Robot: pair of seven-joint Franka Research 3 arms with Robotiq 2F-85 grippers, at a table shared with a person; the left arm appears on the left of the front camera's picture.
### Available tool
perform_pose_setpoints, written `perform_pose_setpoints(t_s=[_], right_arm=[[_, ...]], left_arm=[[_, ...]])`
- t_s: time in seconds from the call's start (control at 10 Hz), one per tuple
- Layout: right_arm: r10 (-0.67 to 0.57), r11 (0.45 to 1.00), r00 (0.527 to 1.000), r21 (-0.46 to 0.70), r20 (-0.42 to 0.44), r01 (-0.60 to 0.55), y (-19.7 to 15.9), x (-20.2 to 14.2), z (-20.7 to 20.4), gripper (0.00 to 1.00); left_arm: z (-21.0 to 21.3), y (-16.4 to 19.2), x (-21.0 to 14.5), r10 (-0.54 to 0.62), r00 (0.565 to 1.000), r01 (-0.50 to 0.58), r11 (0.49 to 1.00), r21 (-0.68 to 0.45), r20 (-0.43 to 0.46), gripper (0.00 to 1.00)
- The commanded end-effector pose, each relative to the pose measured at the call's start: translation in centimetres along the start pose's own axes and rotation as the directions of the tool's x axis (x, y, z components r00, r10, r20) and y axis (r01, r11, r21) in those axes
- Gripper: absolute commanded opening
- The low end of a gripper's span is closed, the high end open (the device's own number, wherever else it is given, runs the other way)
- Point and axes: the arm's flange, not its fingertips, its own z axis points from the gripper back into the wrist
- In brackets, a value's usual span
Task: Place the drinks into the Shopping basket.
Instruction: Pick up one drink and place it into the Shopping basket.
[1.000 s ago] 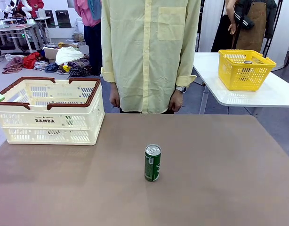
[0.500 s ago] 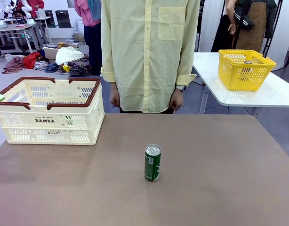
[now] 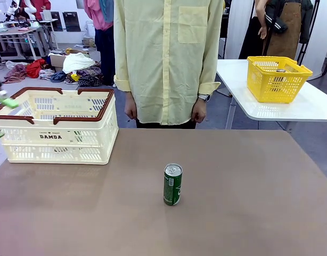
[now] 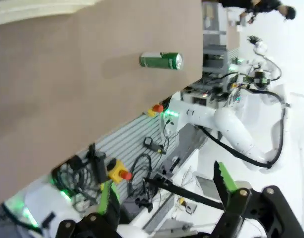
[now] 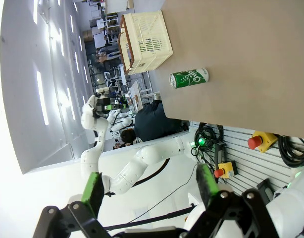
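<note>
Standing upright in the middle of the desk (image 3: 259,181), the green can (image 3: 172,184) sits well apart from both arms' spread jaws, neither clearly nearer.

Brown table (image 3: 248,181) carries 2 items: 1 dark green drink can (image 3: 172,184) upright near its middle, 1 cream DAMDA shopping basket (image 3: 57,145) at the far-left corner.

A dark green can (image 3: 172,184) with a silver top stands upright mid-table, well apart from the cream, brown-rimmed basket (image 3: 58,145) at far left.
</note>
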Motion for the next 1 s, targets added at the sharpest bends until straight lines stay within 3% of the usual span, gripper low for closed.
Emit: perform_pose_setpoints(t_s=[0.0,0.2,0.3,0.4,0.5,0.6,0.7,0.9], right_arm=[[0.007,1.0,1.0,0.014,0.003,-0.007,0.3,-0.1,0.1,1.0],[0.007,1.0,1.0,0.014,0.003,-0.007,0.3,-0.1,0.1,1.0],[0.007,1.0,1.0,0.014,0.003,-0.007,0.3,-0.1,0.1,1.0],[0.007,1.0,1.0,0.014,0.003,-0.007,0.3,-0.1,0.1,1.0],[0.007,1.0,1.0,0.014,0.003,-0.007,0.3,-0.1,0.1,1.0],[0.007,1.0,1.0,0.014,0.003,-0.007,0.3,-0.1,0.1,1.0],[0.007,1.0,1.0,0.014,0.003,-0.007,0.3,-0.1,0.1,1.0],[0.007,1.0,1.0,0.014,0.003,-0.007,0.3,-0.1,0.1,1.0]], left_arm=[[-4.8,-11.3,2.2,0.044,0.99,-0.016,0.98,0.199,-0.137,1.0],[-14.2,-18.4,5.3,0.194,0.961,-0.095,0.904,0.417,-0.199,1.0],[-19.0,-20.8,6.9,0.297,0.952,-0.236,0.869,0.436,-0.076,1.0],[-23.9,-22.5,7.9,0.321,0.947,-0.269,0.833,0.484,-0.026,1.0],[-28.2,-23.8,8.5,0.307,0.951,-0.278,0.804,0.526,0.033,1.0],[-32.2,-24.3,9.4,0.256,0.944,-0.329,0.762,0.558,0.207,1.0],[-34.5,-24.2,9.9,0.184,0.96,-0.278,0.718,0.638,0.211,1.0],[-35.5,-23.2,10.6,-0.045,0.994,-0.045,0.671,0.74,0.101,1.0]])
